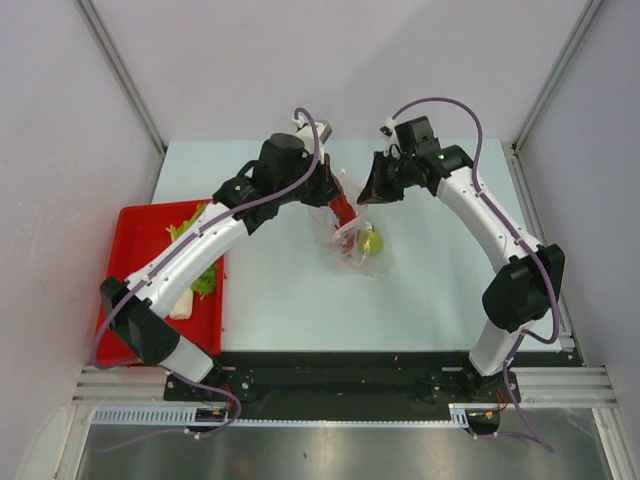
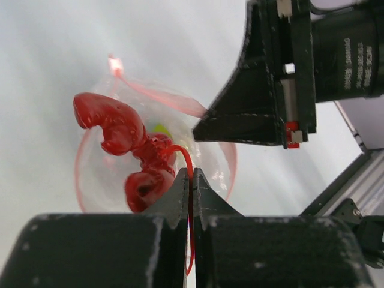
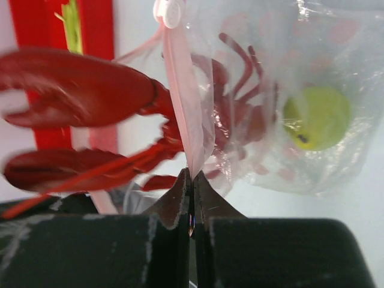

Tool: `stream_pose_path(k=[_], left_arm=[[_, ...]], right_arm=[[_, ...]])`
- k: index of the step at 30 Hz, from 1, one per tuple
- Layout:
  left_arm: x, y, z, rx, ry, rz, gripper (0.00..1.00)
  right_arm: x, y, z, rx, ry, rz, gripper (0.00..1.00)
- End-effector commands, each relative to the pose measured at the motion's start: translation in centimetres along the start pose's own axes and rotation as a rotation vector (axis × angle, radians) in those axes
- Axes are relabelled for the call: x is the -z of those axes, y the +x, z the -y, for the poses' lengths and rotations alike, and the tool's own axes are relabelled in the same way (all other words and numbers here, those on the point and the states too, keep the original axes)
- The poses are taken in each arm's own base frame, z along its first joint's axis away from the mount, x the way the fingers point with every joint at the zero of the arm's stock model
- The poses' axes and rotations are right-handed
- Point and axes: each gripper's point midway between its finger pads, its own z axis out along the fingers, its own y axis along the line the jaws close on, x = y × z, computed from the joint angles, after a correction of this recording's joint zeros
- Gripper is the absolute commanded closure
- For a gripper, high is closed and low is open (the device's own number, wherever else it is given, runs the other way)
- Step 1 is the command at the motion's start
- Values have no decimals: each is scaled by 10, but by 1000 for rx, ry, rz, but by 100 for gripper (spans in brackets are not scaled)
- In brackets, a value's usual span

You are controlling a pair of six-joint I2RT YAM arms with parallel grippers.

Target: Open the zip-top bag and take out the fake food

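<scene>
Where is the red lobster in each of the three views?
Top external: red lobster near the picture's centre.
Left wrist: lobster left of centre.
Right wrist: lobster at left, claws outside the zip-top bag.
Shared landmark: the yellow-green pear beside it.

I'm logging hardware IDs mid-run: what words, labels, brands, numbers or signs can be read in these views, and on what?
White lettering, two sideways rows, on the black cylindrical housing behind the right end effector: too blurred to read.
No text visible on the zip-top bag, lobster, pear or red tray.
</scene>
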Motion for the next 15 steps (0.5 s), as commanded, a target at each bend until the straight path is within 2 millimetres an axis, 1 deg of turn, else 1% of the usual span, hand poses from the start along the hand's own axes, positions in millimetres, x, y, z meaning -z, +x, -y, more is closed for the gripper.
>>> stream_pose_path(k=[1, 3, 4, 5, 6, 9, 10, 12, 13, 15], left_arm=[[27, -39, 51, -59, 187, 144, 100], [38, -49, 59, -97, 196, 185, 100], [40, -52, 60, -110, 188, 196, 100], [44, -56, 66, -135, 199, 211, 100], [50, -64, 70, -143, 202, 227, 100], [61, -76, 77, -157, 212, 263, 100], [65, -77, 80, -163, 213, 270, 100], [72, -81, 77, -184, 186, 299, 100], [82, -87, 78, -188, 182, 326, 100], [91, -95, 73, -178, 147, 364, 100]], right_arm=[[11, -24, -26, -17, -67, 68, 100], [7, -24, -29, -17, -71, 62, 100], [5, -23, -29, -20, -69, 57, 100], [4, -23, -28, -21, -62, 54, 100], [4, -23, -28, -20, -59, 54, 100], [4, -22, -24, -20, -30, 59, 100], [5, -23, -20, -15, -14, 69, 100], [7, -22, -14, -18, 9, 66, 100], [8, -21, -11, -16, 18, 65, 100], [10, -21, -6, -15, 29, 69, 100]])
